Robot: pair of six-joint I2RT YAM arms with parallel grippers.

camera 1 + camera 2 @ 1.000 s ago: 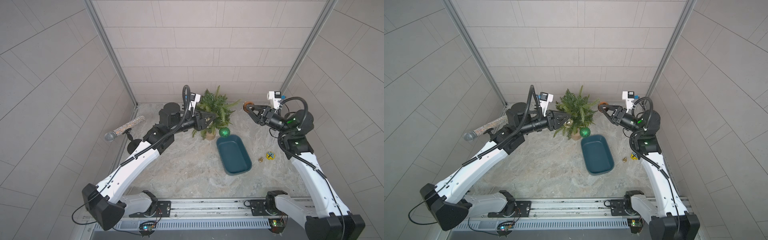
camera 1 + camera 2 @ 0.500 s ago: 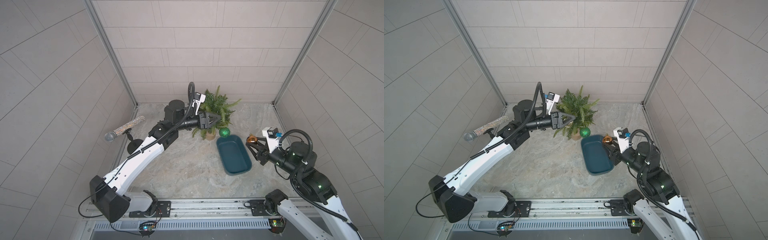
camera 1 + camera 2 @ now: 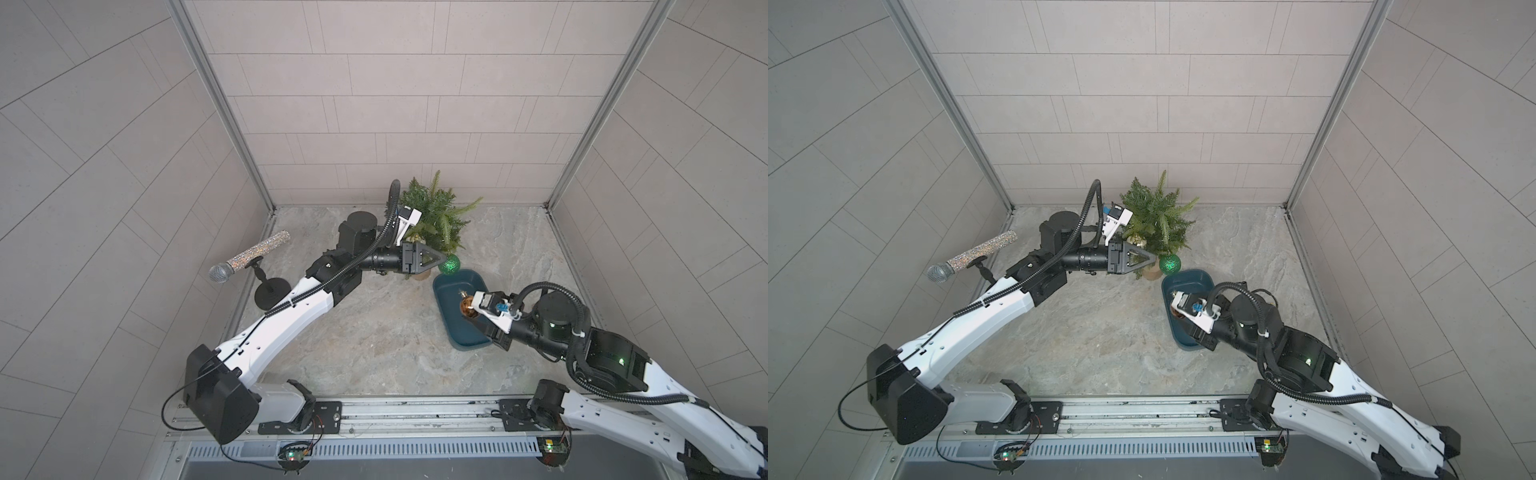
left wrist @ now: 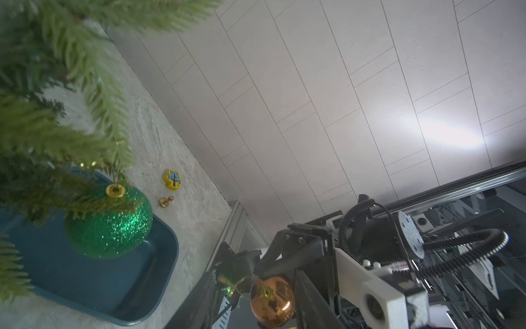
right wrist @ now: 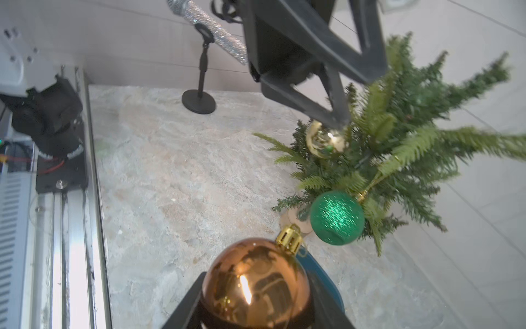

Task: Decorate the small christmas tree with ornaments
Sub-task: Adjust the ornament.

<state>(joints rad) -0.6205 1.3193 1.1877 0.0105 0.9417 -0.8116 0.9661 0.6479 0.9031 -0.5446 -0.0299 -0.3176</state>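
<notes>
One copper-bronze ornament (image 5: 253, 282) is clamped in my right gripper (image 5: 256, 310), its gold cap (image 5: 289, 237) aimed forward. The small christmas tree (image 5: 398, 128) stands ahead of those jaws past the blue tray (image 3: 453, 286), well apart, while the left gripper (image 3: 438, 262), closure unreadable, is already at its branches.

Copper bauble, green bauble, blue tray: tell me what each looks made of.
The copper bauble looks like plastic or glass with a mirror metallic coating: it reflects the room. The green bauble is coated in glitter, grainy and sparkling; core hidden. The blue tray is likely moulded plastic: smooth, satin, rounded corners.
</notes>
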